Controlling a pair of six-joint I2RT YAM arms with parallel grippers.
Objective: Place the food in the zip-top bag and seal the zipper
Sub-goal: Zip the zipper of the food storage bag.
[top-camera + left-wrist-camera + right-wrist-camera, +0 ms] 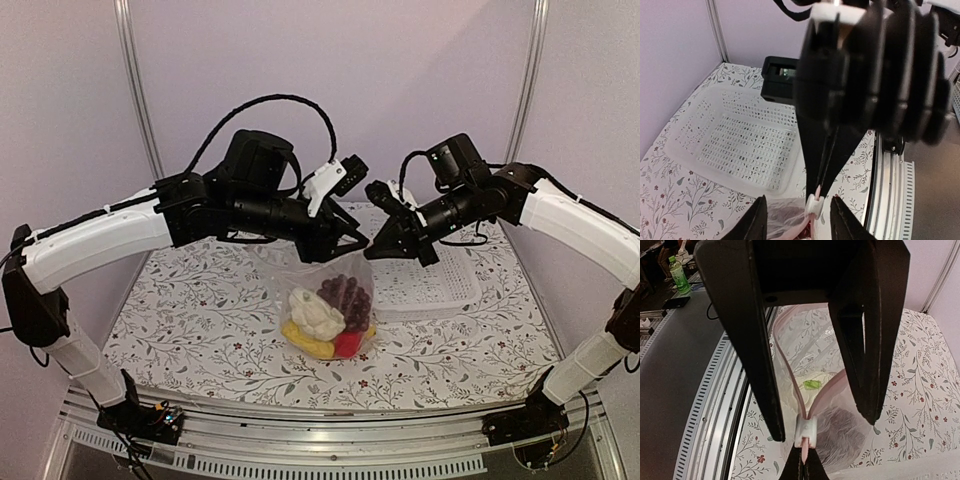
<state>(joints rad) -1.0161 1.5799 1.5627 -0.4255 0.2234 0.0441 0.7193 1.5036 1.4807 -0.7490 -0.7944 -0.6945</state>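
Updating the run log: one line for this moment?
food in bag | right gripper shut on zipper | left gripper open at slider

Rt rear: white mesh basket (445, 288) sits flat on floral tablecloth (180, 325).

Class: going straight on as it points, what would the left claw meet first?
Probably the small white plastic slider on the pale pink zipper strip, between the tips of the left claw; the shut right claw sits just behind.

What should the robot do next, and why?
Probably close the left pincer on the white slider and pull it along the zipper. Its jaws stand open either side of it, the right pincer pinches the zipper beside it, and the bag's mouth gapes.
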